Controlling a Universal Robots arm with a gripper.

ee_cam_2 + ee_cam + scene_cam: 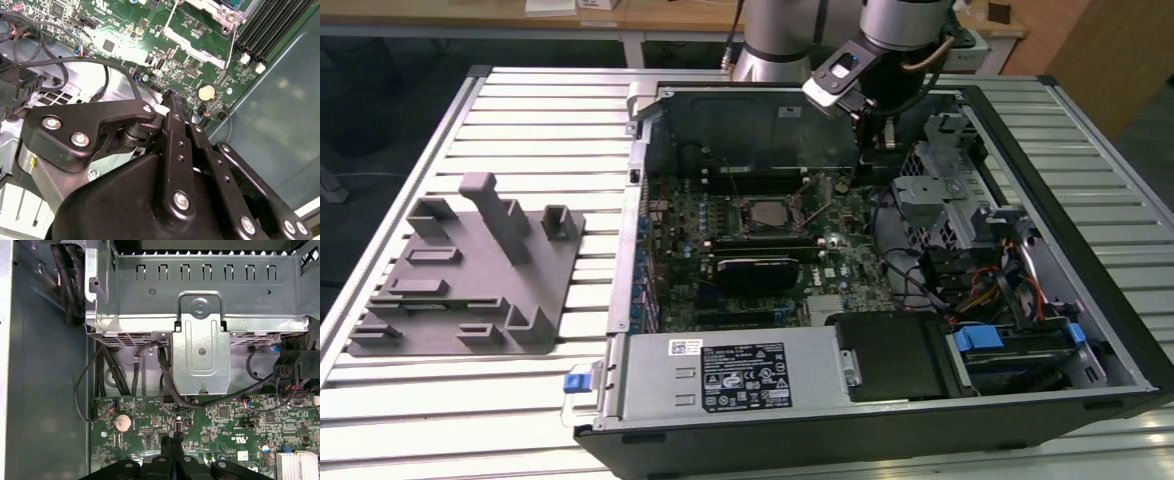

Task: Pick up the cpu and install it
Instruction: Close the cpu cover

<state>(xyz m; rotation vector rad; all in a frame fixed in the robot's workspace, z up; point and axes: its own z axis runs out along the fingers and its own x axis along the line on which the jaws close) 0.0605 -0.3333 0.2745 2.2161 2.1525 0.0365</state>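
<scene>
My gripper (pixel 877 150) hangs inside the open computer case, low over the far corner of the green motherboard (pixel 841 260) at the exterior view's right. In both wrist views the black fingers press together, shut, with nothing visible between them; the gripper (pixel 172 440) ends just above the motherboard (pixel 225 430) near a round coin battery (pixel 122 422). In the second wrist view the gripper (pixel 172 97) points at the same spot, beside the coin battery (pixel 205 92). The metal-framed socket (pixel 766 212) lies to the exterior view's left of the gripper. The cpu is in its socket, visible in the exterior view.
A grey plastic fixture block (pixel 460 270) sits on the slatted table left of the case. A metal drive cage (pixel 200 305) and black cables (pixel 165 390) crowd close to the gripper. The power supply (pixel 720 375) fills the case's near side. Memory slots (pixel 270 35) flank the socket.
</scene>
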